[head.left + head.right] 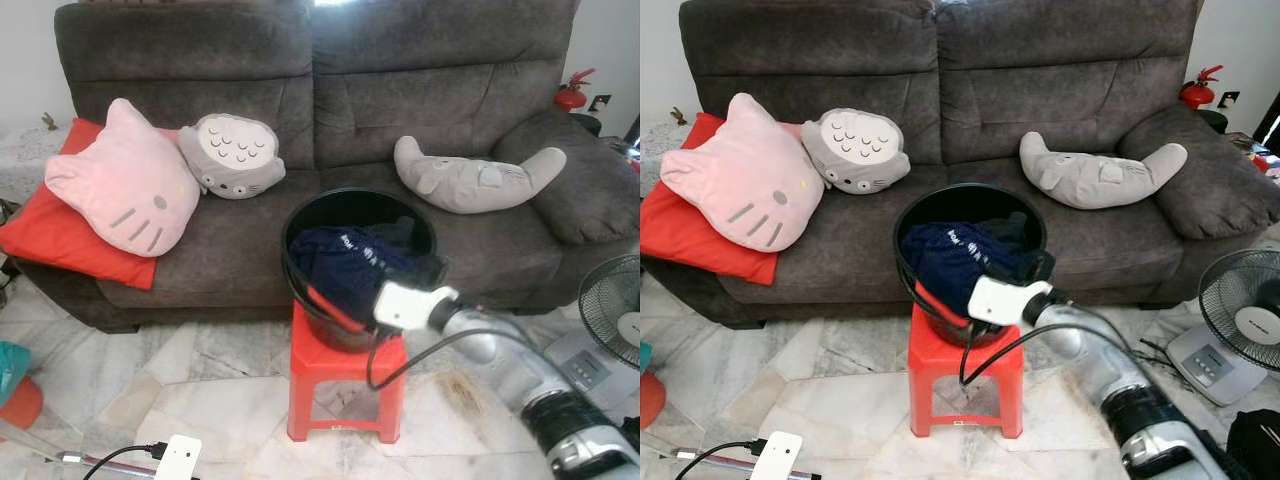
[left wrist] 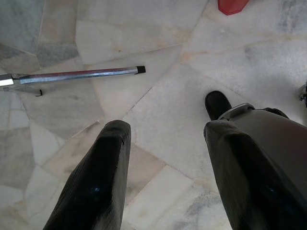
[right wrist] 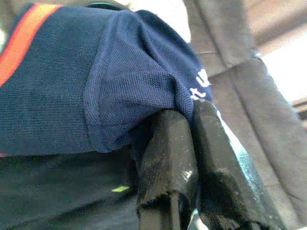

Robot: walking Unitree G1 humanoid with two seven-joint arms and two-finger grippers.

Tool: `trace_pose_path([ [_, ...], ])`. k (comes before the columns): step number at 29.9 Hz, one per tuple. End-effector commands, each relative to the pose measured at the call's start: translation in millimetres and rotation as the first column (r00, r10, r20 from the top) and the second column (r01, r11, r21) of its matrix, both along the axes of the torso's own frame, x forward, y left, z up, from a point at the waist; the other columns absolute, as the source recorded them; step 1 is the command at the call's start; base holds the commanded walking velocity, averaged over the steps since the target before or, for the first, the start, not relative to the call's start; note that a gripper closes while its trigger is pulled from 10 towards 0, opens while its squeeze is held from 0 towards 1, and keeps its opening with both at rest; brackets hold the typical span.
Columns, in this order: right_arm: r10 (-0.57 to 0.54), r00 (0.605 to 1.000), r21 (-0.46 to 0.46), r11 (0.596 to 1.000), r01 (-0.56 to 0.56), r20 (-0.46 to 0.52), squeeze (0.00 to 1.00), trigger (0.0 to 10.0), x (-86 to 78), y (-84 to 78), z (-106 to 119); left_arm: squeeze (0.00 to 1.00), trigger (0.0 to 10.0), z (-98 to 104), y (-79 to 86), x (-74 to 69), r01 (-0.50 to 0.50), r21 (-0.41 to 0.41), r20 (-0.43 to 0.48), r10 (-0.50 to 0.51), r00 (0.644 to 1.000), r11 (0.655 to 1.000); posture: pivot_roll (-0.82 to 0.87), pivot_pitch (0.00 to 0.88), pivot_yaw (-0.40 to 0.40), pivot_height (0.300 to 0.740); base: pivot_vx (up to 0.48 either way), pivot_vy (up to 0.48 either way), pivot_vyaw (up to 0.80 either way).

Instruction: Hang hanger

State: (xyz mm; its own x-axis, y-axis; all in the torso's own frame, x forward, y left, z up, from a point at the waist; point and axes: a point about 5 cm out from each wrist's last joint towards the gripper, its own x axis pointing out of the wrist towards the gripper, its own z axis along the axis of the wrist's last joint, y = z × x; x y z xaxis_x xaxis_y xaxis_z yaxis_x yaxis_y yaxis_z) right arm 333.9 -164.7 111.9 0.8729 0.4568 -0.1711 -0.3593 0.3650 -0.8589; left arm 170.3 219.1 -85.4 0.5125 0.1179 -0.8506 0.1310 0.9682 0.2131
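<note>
On navy shirt [image 1: 345, 262], perhaps unreadable white lettering [image 3: 200, 82]

my right gripper [image 3: 184, 120] tips buried in the navy shirt [image 3: 110, 81] | they pinch a fold of it | fan [image 1: 615, 310] cut off at edge

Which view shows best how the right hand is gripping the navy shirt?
The right wrist view: its fingers are pressed together on a fold of the navy shirt. The eye views show the shirt draped over the black bucket, with the right hand at its rim.
</note>
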Motion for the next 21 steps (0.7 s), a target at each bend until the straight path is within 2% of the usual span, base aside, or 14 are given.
trace_pose_path([
  [1, -0.024, 0.998, 0.035, 0.999, 0.022, 0.055, 0.0, 0.0, 7.4, -8.0, 20.8, 0.0, 10.0, 0.2, 2.4, -0.8, 0.008, 0.012, -0.001, -0.008, 1.0, 1.0, -0.16, 0.0, 0.063, 0.74, 0.0, 0.0, 0.0],
  [2, -0.036, 0.997, 0.043, 0.999, 0.033, 0.075, 0.0, 0.0, 10.3, -15.2, 30.6, 0.0, 10.0, 0.2, 2.1, -0.6, 0.01, 0.011, -0.001, -0.01, 1.0, 1.0, -0.17, 0.0, 0.067, 0.74, 0.0, 0.0, 0.0],
  [4, -0.036, 0.997, 0.043, 0.999, 0.033, 0.075, 0.0, 0.0, 10.3, -15.2, 30.6, 0.0, 10.0, 0.2, 2.1, -0.6, 0.01, 0.011, -0.001, -0.01, 1.0, 1.0, -0.17, 0.0, 0.067, 0.74, 0.0, 0.0, 0.0],
  [5, -0.04, 0.995, 0.052, 0.998, 0.035, 0.095, 0.0, 0.0, 13.3, -21.8, 42.1, 0.0, 10.0, 0.2, 1.9, -0.5, 0.011, 0.011, -0.002, -0.01, 1.0, 1.0, -0.17, 0.0, 0.067, 0.74, 0.0, 0.0, 0.0],
  [6, -0.04, 0.995, 0.052, 0.998, 0.035, 0.095, 0.0, 0.0, 13.3, -21.8, 42.1, 0.0, 10.0, 0.2, 1.9, -0.5, 0.011, 0.011, -0.002, -0.01, 1.0, 1.0, -0.17, 0.0, 0.067, 0.74, 0.0, 0.0, 0.0],
  [7, -0.043, 0.992, 0.062, 0.997, 0.036, 0.12, 0.0, 0.0, 16.8, -27.6, 55.4, 0.0, 10.0, 0.2, 1.7, -0.4, 0.011, 0.01, -0.001, -0.011, 1.0, 1.0, -0.17, 0.0, 0.067, 0.74, 0.0, 0.0, 0.0],
  [8, -0.043, 0.992, 0.062, 0.997, 0.036, 0.12, 0.0, 0.0, 16.8, -27.6, 55.4, 0.0, 10.0, 0.2, 1.7, -0.4, 0.011, 0.01, -0.001, -0.011, 1.0, 1.0, -0.17, 0.0, 0.067, 0.74, 0.0, 0.0, 0.0],
  [10, -0.003, 0.985, 0.062, 0.998, -0.008, 0.174, 0.0, 0.0, 22.0, -30.8, 84.5, 0.0, 10.0, 0.2, 1.4, -0.3, 0.01, 0.009, -0.001, -0.01, 1.0, 1.0, -0.18, 0.0, 0.07, 0.74, 0.0, 0.0, 0.0],
  [11, 0.025, 0.98, 0.061, 0.997, -0.038, 0.197, 0.0, 0.0, 23.3, -28.1, 96.6, 0.0, 10.0, 0.2, 1.2, -0.1, 0.009, 0.008, -0.001, -0.009, 1.0, 1.0, -0.18, 0.0, 0.07, 0.74, 0.0, 0.0, 0.0],
  [13, 0.035, 0.978, 0.062, 0.997, -0.049, 0.206, 0.0, 0.0, 23.6, -26.7, 100.8, 0.0, 10.0, 0.2, 1.1, -0.1, 0.009, 0.008, 0.0, -0.009, 1.0, 1.0, -0.18, 0.0, 0.07, 0.74, 0.0, 0.0, 0.0],
  [17, 0.111, 0.962, 0.101, 0.985, -0.139, 0.248, 0.0, 0.0, 22.4, -15.0, 127.7, 0.0, 10.0, 0.3, 1.3, 0.1, 0.009, 0.009, 0.0, -0.009, 1.0, 1.0, -0.18, 0.0, 0.07, 0.74, 0.0, 0.0, 0.0],
  [21, 0.131, 0.961, 0.112, 0.98, -0.162, 0.242, 0.0, 0.0, 22.2, -12.8, 133.2, 0.0, 10.0, 0.4, 1.3, 0.2, 0.008, 0.008, 0.0, -0.008, 1.0, 1.0, -0.18, 0.0, 0.07, 0.74, 0.0, 0.0, 0.0],
])
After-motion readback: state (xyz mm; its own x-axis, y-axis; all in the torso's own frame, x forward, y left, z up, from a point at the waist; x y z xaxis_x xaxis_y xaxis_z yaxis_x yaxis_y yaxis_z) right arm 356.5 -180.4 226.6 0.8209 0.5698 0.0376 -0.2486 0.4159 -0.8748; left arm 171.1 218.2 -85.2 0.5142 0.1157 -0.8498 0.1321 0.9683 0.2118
